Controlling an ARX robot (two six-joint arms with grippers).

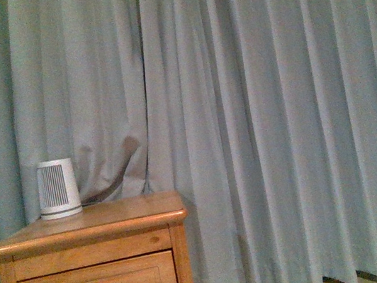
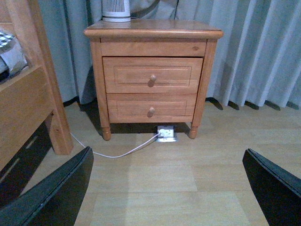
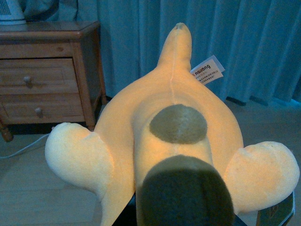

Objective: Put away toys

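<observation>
Yellow-orange plush toy (image 3: 174, 94), one item: is filling the right wrist view, near the nightstand (image 2: 153, 75), with the grey curtain (image 1: 278, 120) hanging behind both. Its pale stubby limbs are sticking out to either side, and a white sewn label (image 3: 207, 72) is showing at its far end.

Right gripper: is sitting under the toy and hidden by it. Whether it is pinching the fabric cannot be told.

Left gripper (image 2: 167, 151): is hanging spread wide and empty above the wooden floor (image 2: 188, 179), facing the nightstand's two closed drawers.

White slatted appliance (image 1: 57, 189): is standing on the nightstand top.

White cable (image 2: 117, 153): is running from a floor socket (image 2: 166, 133) under the nightstand toward the bed frame (image 2: 28, 103).

Risks, as judged:
- The soft pile is offering little to bite on, so a shallow hold could let the toy sag or slip out.
- The toy's bulk is blocking the right wrist camera, so any set-down is going in half blind.
- A low swing near the nightstand could snag the cable.
</observation>
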